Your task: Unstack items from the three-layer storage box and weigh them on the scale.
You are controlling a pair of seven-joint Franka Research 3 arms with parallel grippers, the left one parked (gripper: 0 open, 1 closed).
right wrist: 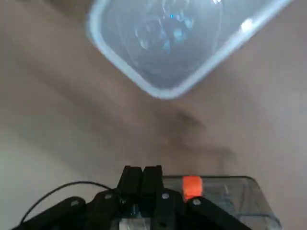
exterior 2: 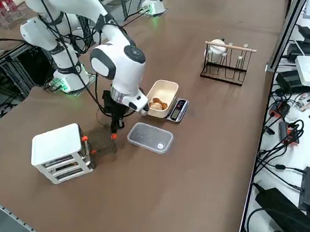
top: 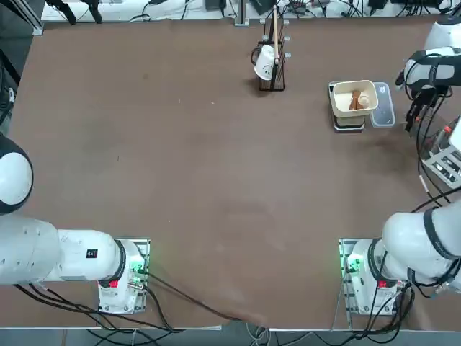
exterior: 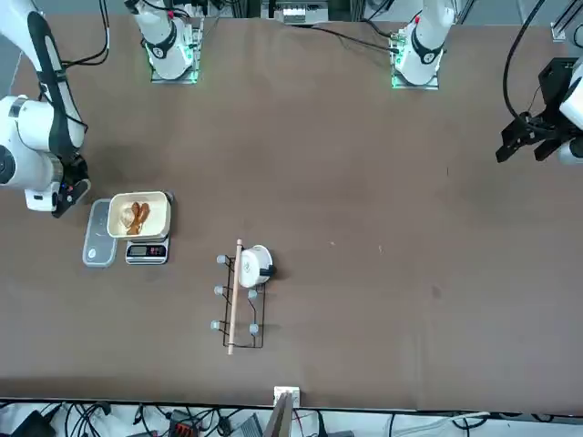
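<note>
Brown tabletop carries everything: the scale [exterior 2: 178, 110] with its cream bowl [exterior 2: 161, 98] of items [exterior 2: 156, 103] sits past the grey plate [exterior 2: 150, 137], while the three-layer storage box [exterior 2: 59, 152] stands on the near side. Between box and plate hangs the right gripper [exterior 2: 114, 127], fingers pressed together, seemingly pushing a clear drawer [right wrist: 230, 199] with an orange tab, so the scale lies beyond the plate.

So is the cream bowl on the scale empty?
No. The cream bowl on the scale holds brown and pale lumps, seen from the side.
</note>
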